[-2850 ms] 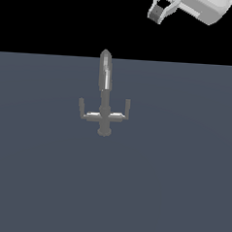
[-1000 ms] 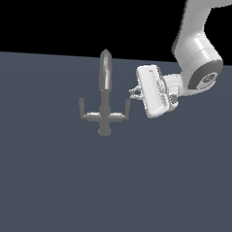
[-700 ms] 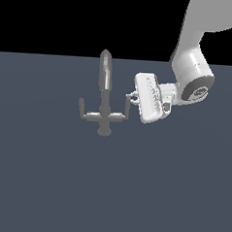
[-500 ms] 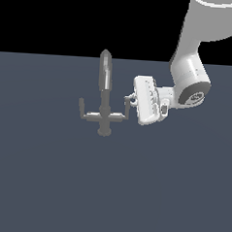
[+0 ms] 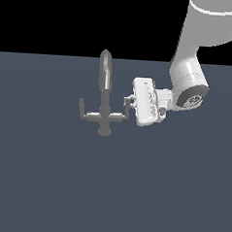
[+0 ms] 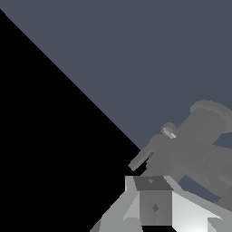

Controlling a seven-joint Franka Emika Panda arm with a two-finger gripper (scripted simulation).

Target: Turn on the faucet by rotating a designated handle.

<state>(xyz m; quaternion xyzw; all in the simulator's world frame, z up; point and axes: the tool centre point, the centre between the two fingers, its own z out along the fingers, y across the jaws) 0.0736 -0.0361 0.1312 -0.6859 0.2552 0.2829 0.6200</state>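
A small grey metallic faucet (image 5: 104,107) with a tall tapered spout stands on the flat slate-blue surface (image 5: 46,181), a little above the middle of the exterior view. Its spout rises toward twelve o'clock, its round base knob sits at six o'clock, and a thin crossbar runs from nine to three o'clock, each end bent upward.

The handle (image 5: 124,111) — the thin grey L-shaped rod on the exterior view's right of the spout — ends in a short upturned tip. That tip lies right at the bulky white gripper (image 5: 130,104), which comes in from three o'clock, turned on its side with its fingers pointing at the faucet. The fingers (image 5: 134,97) appear to be shut, their ends together at the tip (contact is too small to judge), so whether they actually press on the rod cannot be told.

The white jointed arm (image 5: 197,50) climbs from the gripper toward one o'clock and leaves the view.

In the wrist view the faucet (image 6: 195,145) looms close and grey — a thick round part beside a thin rod — just beyond a grey finger (image 6: 154,204).
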